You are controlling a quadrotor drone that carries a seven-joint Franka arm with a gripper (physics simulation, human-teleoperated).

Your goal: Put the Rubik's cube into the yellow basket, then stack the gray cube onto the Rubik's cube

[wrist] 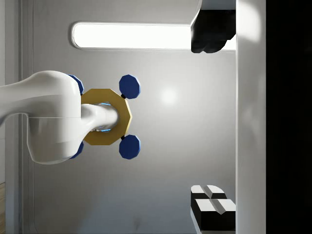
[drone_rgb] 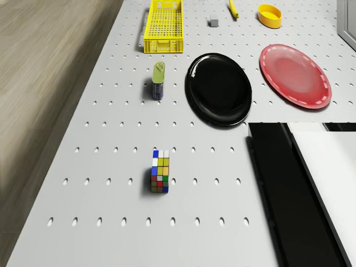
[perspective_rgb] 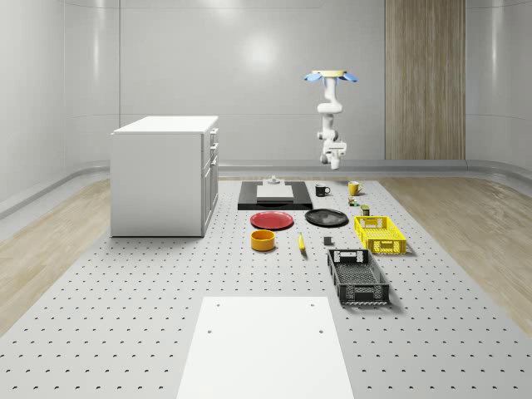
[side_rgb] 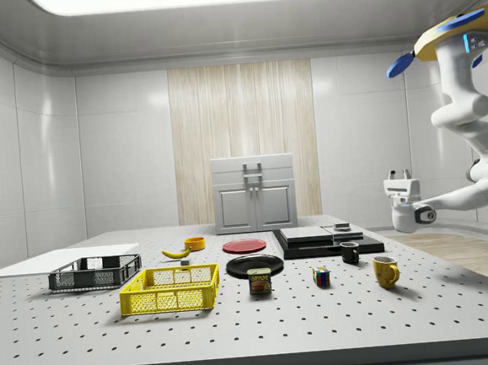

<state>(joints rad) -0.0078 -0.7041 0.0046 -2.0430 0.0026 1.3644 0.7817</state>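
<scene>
The Rubik's cube (drone_rgb: 160,172) (side_rgb: 321,277) (perspective_rgb: 354,201) stands on the perforated table between a food can and a yellow mug. The yellow basket (perspective_rgb: 385,247) (side_rgb: 169,301) (drone_rgb: 163,45) lies beyond the can with nothing in it. The small gray cube (perspective_rgb: 327,242) (drone_rgb: 213,23) sits beside the basket. The drone (perspective_rgb: 332,76) (side_rgb: 456,35) hovers high over the table's far end. Its arm bends down and the gripper (side_rgb: 399,174) (perspective_rgb: 335,160) (wrist: 212,122) points upward, open and holding nothing, well above the table and off to the side of the Rubik's cube.
A can (drone_rgb: 158,81), black plate (drone_rgb: 218,88), red plate (drone_rgb: 295,75), yellow bowl (drone_rgb: 270,15) and banana (perspective_rgb: 301,242) lie mid-table. A black tray (perspective_rgb: 274,199) with a white block, a black mug (perspective_rgb: 322,190) and yellow mug (side_rgb: 385,270) are nearby. A black basket (perspective_rgb: 357,287) and white cabinet (perspective_rgb: 162,174) stand farther off.
</scene>
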